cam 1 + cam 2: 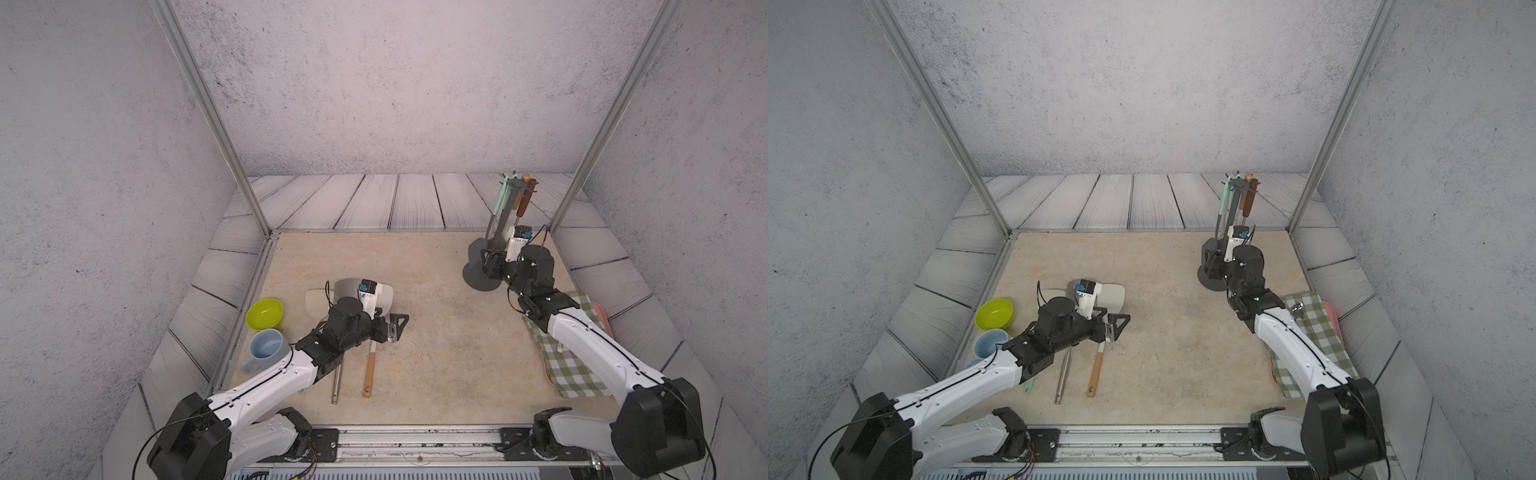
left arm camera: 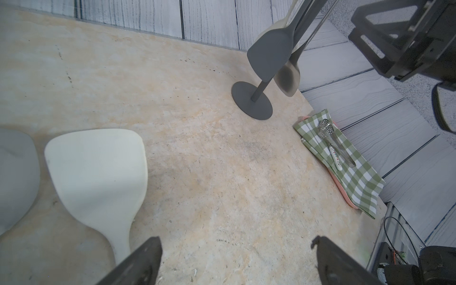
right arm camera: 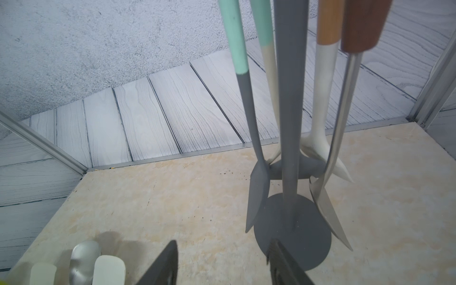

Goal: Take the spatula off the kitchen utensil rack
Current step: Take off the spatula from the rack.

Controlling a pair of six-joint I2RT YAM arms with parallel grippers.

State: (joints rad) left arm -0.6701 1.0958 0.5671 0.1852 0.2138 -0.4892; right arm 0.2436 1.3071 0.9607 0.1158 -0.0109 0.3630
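Your spatula (image 3: pixel 247 116) hangs on the kitchen utensil rack (image 3: pixel 291 123), just beside its pole. It has a mint-green grip, then a thin dark grey shaft that widens into a flat dark grey blade. The blade's tip dangles just above the rack's round base.

Your right hand (image 3: pixel 223 243) is raised beside the rack's pole with its fingers apart and nothing visibly pinched between them. One finger overlaps the edge of the base in the right wrist view. The blade tip hangs well below that hand.

The right wrist view shows the spatula edge-on, along with its neighbours around the pole: a mint-and-cream utensil (image 3: pixel 267 49), a light wooden handle (image 3: pixel 328 22) and a dark wooden handle (image 3: pixel 362 24) above a steel blade. The left wrist view shows what that one hides, the blade (image 2: pixel 269 54) face-on, broad and squared. It also shows a slotted spoon (image 2: pixel 325 128) lying on a green checked cloth (image 2: pixel 350 172) near the rack's base.

Only the top views reach the rack's crown of hooks (image 1: pixel 515 182), which both wrist views cut off. They also place your left hand (image 1: pixel 392 328) well apart from the rack. It is spread wide and holds nothing, with a cream spatula (image 2: pixel 98 167) lying on the tabletop (image 1: pixel 436 353) just beside it.
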